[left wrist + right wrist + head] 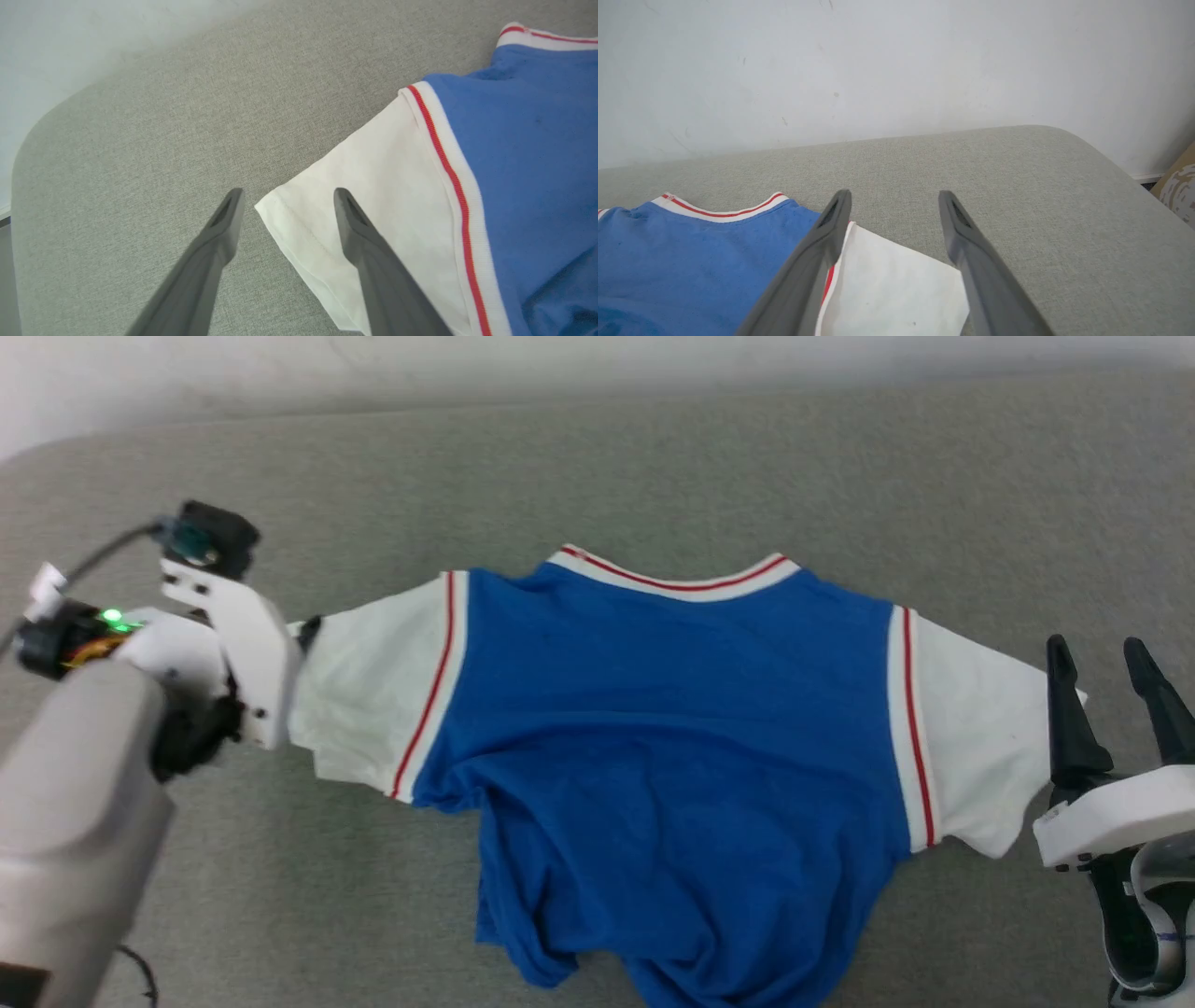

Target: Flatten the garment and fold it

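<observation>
Flattening stage, likely: left tool point(285, 196), right tool point(1094, 649) both open at garment point(672, 709) sleeves point(364, 700). Next: pull bunched hem point(597, 961) toward worktop's point(840, 476) near edge.

Looks more like a bare test room than a home tbh: a rounded-corner worktop covered in grey woven fabric point(1017, 186) sits right against a plain scuffed white wall point(896, 70).

Grey fabric worktop point(653, 467); white wall point(896, 65) behind.
</observation>
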`<state>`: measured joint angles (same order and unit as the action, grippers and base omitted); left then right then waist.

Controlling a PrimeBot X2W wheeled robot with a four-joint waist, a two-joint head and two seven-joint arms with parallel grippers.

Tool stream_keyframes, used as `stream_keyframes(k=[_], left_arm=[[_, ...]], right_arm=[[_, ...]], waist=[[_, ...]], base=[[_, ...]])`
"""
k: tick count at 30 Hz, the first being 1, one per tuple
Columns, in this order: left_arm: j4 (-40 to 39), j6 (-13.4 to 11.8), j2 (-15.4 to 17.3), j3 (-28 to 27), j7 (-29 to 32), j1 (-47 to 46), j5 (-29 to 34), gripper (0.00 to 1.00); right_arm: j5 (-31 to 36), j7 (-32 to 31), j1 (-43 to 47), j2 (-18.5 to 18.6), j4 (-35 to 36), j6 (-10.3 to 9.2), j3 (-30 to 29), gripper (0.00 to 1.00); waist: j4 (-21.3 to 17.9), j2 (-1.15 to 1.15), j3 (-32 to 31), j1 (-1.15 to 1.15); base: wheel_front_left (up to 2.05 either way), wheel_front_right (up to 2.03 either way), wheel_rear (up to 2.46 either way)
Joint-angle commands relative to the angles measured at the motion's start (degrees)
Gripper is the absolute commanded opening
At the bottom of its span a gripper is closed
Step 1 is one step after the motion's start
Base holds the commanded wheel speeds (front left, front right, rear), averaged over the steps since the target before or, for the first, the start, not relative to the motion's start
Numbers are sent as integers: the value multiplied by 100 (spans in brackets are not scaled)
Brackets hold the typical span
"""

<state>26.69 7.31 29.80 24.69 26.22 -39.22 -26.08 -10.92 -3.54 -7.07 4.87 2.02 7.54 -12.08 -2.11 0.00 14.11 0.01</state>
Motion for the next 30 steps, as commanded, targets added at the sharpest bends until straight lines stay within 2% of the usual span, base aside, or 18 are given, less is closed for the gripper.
stream_keyframes(k=[1, 6, 12, 19, 22, 23, 24, 25, 28, 30], left_arm=[[122, 16, 193, 137, 397, -220, -237, 100], [233, 17, 723, 559, 1424, -525, -847, 100], [158, 17, 1145, 779, 1700, -636, -1030, 100], [229, 16, 1247, 845, 1853, -705, -1102, 100], [165, 16, 1172, 941, 2115, -642, -1492, 100], [112, 16, 1157, 1000, 2282, -597, -1691, 72], [94, 16, 1154, 1021, 2454, -559, -1872, 23], [38, 16, 1155, 1070, 2619, -523, -2040, 0], [-89, 17, 1180, 1075, 2757, -497, -2338, 0], [-130, 17, 1200, 1029, 2426, -545, -2255, 0]], right_arm=[[-53, 69, 19, -22, 65, -5, 34, 100], [-128, 175, -38, -76, 99, -5, 84, 100], [-170, 210, -50, -113, 87, -5, 49, 100], [-178, 184, -147, -124, 163, -5, 63, 100], [-178, 167, -192, -105, 184, -5, 44, 100], [-175, 160, -201, -100, 187, -5, 38, 100], [-170, 152, -208, -97, 194, -5, 26, 100], [-166, 143, -218, -96, 202, -5, 13, 100], [-147, 121, -254, -68, 201, -5, -24, 100], [-123, 101, -280, -26, 193, -5, -27, 100]], waist=[[-439, 0, 426, -1], [-656, 0, 595, -1], [-741, 0, 726, -1], [-747, 0, 921, -1], [-729, 0, 979, -1], [-720, 0, 988, -1], [-707, 0, 997, -1], [-691, 0, 1007, -1], [-630, 0, 1011, -1], [-578, 0, 991, -1]], base=[[0, 0, 0], [0, 0, 0], [0, 0, 0], [0, 0, 0], [0, 0, 0], [0, 0, 0], [0, 0, 0], [0, 0, 0], [0, 0, 0], [0, 0, 0]])
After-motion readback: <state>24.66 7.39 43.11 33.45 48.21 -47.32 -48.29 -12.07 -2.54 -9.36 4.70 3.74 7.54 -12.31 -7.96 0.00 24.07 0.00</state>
